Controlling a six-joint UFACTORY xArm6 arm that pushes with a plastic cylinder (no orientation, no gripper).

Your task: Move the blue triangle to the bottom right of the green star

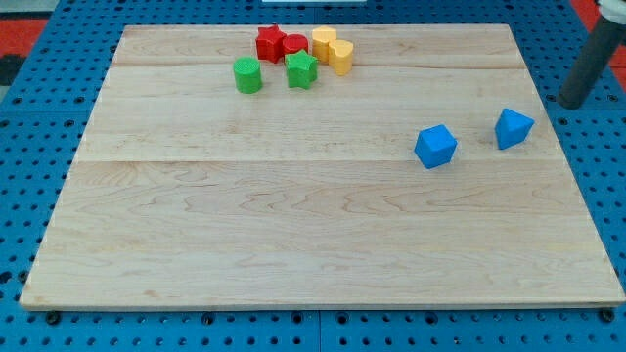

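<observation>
Blue cube [435, 147] sits beside the blue triangle [513, 128], far from the green star [301, 70]; moving is undone. My tip [572, 102] waits nearby; no pincer shows.

The board [313, 225] is pale blond wood with fine grain running across it and faint seams between its planks; beneath it the table [29, 98] is bright blue, dotted with rows of small dark holes; a red patch [39, 24] shows at the view's top left; the blue triangle [513, 128] and the blue cube [435, 147] share one vivid sky blue; the green star [301, 70] and green cylinder [247, 75] are a matching grass green; two red blocks [281, 43] are scarlet; two yellow blocks [333, 49] are warm amber; the rod [590, 68] is dark charcoal grey.
</observation>
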